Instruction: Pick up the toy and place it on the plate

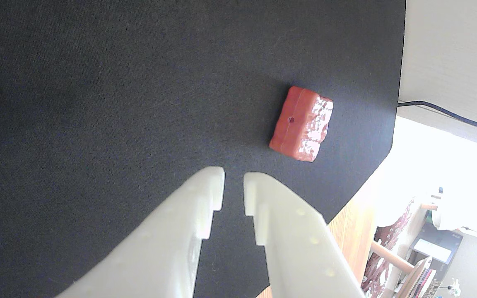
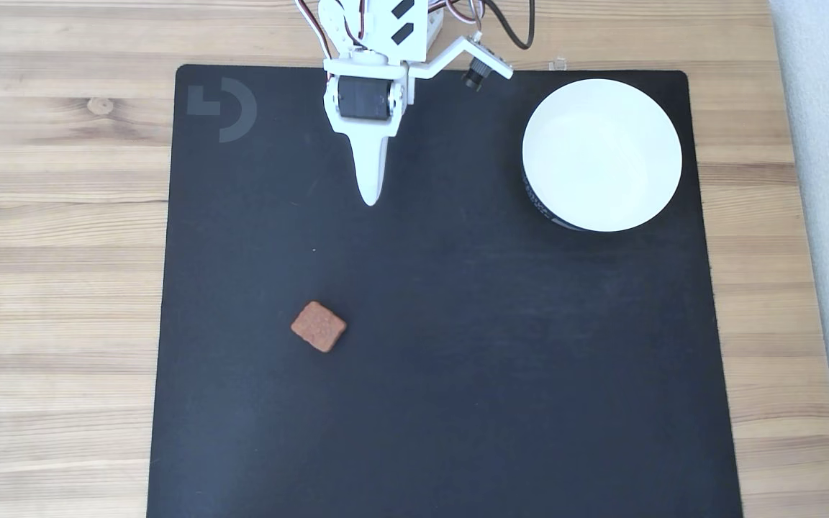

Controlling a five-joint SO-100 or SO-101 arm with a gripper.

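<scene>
The toy [image 2: 319, 326] is a small reddish-brown squarish block lying flat on the black mat, left of centre in the fixed view. In the wrist view the toy [image 1: 302, 124] sits above and to the right of my fingertips, well apart from them. My white gripper [image 2: 371, 200] hangs over the mat's far middle, some way from the toy. Its fingers [image 1: 197, 207] stand close together with only a narrow slit, and my gripper [image 1: 233, 186] holds nothing. The plate [image 2: 601, 155], a round white dish with a dark outer band, stands at the mat's far right with nothing in it.
The black mat [image 2: 458, 360] covers most of a wooden table [image 2: 55, 216]. A dark cable [image 1: 449, 114] runs past the mat's edge in the wrist view. Beyond the table edge there, room furniture shows.
</scene>
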